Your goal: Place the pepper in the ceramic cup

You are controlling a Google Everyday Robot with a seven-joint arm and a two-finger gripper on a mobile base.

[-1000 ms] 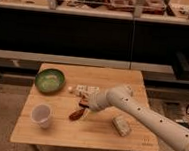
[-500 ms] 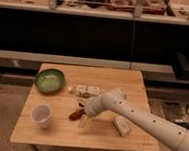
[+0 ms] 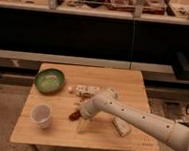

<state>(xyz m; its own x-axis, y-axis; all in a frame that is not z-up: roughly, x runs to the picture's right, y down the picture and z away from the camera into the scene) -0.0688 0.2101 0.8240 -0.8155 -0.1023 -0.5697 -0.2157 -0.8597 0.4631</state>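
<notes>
The pepper (image 3: 74,115), small and dark red, lies on the wooden table (image 3: 132,88) near its middle front. The white ceramic cup (image 3: 41,115) stands upright to the pepper's left, near the front left corner, about a hand's width from it. My white arm reaches in from the right. My gripper (image 3: 81,122) is low over the table, right next to the pepper on its right side. I cannot tell whether it touches the pepper.
A green bowl (image 3: 50,80) sits at the back left. A small white bottle lies on its side behind the pepper. A pale packet (image 3: 121,127) lies under the arm at the front right. Dark shelving stands behind the table.
My arm has moved mostly down, bringing the gripper lower beside the pepper. The pepper and cup have stayed put.
</notes>
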